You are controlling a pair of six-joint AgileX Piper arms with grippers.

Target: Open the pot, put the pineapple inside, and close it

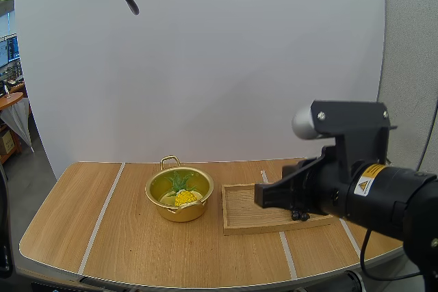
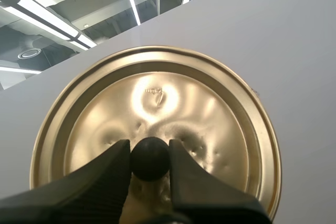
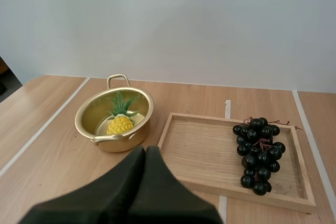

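Pot: A gold-coloured pot stands open on the wooden table, low and a little left of centre in the high view. One handle points to the back of the table and the other points toward us.

Pineapple: A small yellow pineapple with green leaves lies inside the pot, on its bottom. The leaves point toward the far handle.

Lid: The round gold lid is off the pot. In our left wrist view its top face is turned to the camera, with the white screen behind it.

Left gripper: Our left gripper has hold of the lid by its black knob. The two fingers stand only as far apart as the knob is wide and pinch it from both sides.

Right gripper: Our right gripper holds nothing. Its fingers are pressed together into one dark wedge, and it hangs above the near part of the table, with the pot and the tray beyond its tip.

Right arm: Our right arm takes up the lower right of the high view and covers the right end of the tray.

Tray: A shallow wooden tray lies just right of the pot, with a narrow gap between them.

Grapes: A bunch of dark grapes lies in the right part of the tray.
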